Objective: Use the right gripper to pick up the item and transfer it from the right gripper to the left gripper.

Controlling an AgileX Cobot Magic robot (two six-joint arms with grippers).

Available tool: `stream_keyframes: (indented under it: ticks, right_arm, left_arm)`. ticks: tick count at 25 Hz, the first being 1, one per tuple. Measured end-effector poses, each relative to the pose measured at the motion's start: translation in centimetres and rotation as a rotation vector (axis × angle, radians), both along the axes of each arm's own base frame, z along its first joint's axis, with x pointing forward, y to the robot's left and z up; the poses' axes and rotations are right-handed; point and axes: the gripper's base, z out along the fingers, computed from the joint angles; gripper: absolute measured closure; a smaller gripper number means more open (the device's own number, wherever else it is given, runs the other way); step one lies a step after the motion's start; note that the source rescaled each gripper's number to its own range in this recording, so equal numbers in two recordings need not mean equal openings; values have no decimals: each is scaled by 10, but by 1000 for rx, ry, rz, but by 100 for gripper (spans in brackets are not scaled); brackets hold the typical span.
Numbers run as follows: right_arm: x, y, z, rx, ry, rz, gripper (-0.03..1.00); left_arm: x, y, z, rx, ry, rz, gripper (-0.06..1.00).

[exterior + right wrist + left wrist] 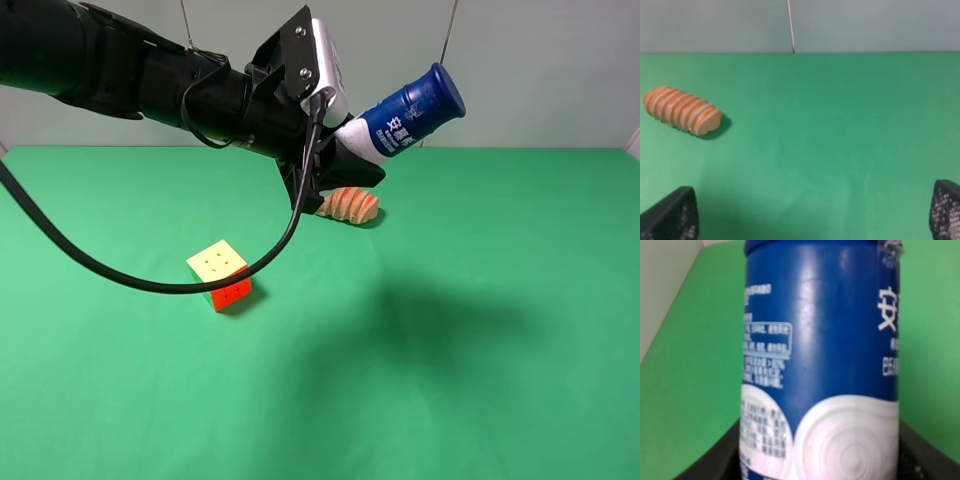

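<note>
The item, a white bottle (410,112) with a dark blue cap and blue label, is held high above the green table, tilted with its cap up and to the right. My left gripper (350,152) is shut on its white lower end. In the left wrist view the bottle (820,340) fills the frame between the black fingers (715,460). My right gripper (807,215) is open and empty, its mesh-faced fingertips (670,215) wide apart over bare green cloth. The right arm does not show in the exterior high view.
A ridged orange bread-like roll (350,204) lies behind the left gripper; it also shows in the right wrist view (682,110). A colourful puzzle cube (222,273) sits left of centre. A loose black cable (150,285) hangs from the left arm.
</note>
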Motion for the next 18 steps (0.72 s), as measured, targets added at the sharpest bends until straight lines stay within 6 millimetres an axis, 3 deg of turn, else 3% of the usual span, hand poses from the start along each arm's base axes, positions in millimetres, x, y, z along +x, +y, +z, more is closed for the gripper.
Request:
stream_keyframes:
  ticks: [9, 18]
  right_arm:
    - [-56, -9, -17, 74, -30, 20, -3]
    - [-65, -8, -50, 94, -21, 36, -3]
  left_arm:
    - [0, 0, 0, 0, 0, 1, 89]
    - [0, 0, 0, 0, 0, 2, 89]
